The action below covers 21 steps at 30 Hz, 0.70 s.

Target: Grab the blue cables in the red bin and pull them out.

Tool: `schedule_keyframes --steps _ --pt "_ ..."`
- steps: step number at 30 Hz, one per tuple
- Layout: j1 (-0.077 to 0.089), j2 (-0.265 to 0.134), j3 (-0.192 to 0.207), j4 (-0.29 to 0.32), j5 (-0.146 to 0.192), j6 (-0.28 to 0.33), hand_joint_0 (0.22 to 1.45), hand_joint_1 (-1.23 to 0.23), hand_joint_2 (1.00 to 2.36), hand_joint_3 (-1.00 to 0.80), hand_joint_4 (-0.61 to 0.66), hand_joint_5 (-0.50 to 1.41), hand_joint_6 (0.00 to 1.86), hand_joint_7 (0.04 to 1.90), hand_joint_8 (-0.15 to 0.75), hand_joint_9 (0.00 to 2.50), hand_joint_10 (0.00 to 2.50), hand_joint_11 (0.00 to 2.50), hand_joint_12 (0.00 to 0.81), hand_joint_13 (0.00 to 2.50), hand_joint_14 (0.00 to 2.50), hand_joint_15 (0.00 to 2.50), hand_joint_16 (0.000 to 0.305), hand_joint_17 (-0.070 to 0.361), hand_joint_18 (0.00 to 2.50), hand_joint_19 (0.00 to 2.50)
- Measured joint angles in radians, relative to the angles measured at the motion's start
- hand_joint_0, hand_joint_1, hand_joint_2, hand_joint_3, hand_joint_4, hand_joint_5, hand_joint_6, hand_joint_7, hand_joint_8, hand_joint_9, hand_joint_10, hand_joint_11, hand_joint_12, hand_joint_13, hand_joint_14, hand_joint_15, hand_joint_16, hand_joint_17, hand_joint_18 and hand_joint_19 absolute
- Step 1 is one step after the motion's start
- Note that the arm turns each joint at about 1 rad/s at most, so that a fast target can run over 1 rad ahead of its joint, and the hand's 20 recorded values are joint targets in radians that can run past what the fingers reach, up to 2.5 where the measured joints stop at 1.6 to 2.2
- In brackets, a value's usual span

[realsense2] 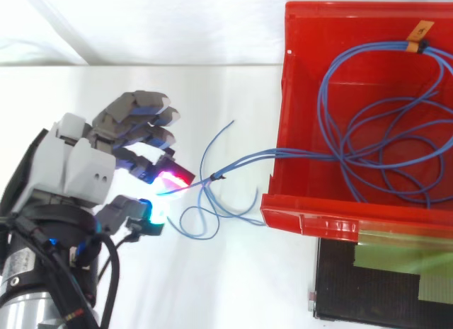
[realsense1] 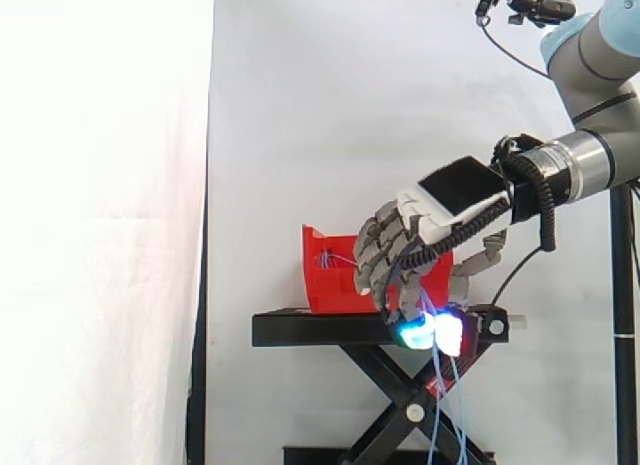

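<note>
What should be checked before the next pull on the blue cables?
1. Hand pinching the blue cables: ok.
2. Cables out of the red bin: not ok, the coil lies inside.
3. Cables running free over the bin's front rim: ok.
4. Bin seated flat on the black stand: ok.
5. Cable ends clear of the stand's legs: cannot tell, they hang beside them.

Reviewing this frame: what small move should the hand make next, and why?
Probably draw the hand farther from the red plastic bin, straight away from the wall the cables cross. Its curled fingers pinch the thin blue cables at the glowing pads. A short length lies outside the bin, while most loops lie coiled inside it.
</note>
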Motion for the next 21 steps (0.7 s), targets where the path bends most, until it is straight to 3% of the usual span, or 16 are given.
schedule_keyframes --steps 4,14,21 --pt "0.010 0.009 0.000 0.001 -0.001 0.101 0.94 -0.85 1.00 -1.00 0.17 0.88 0.80 0.49 0.277 0.97 0.03 0.74 0.330 0.77 0.02 0.60 0.039 0.088 0.52 0.65" --pt "0.059 0.044 0.000 0.008 0.005 0.372 0.94 -0.85 1.00 -1.00 0.17 0.88 0.78 0.49 0.277 0.96 0.03 0.74 0.328 0.77 0.02 0.59 0.039 0.088 0.52 0.65" --pt "0.078 0.048 0.000 0.016 0.046 0.557 0.94 -0.85 1.00 -1.00 0.17 0.88 0.78 0.49 0.274 0.97 0.03 0.74 0.328 0.77 0.02 0.59 0.039 0.088 0.52 0.65"
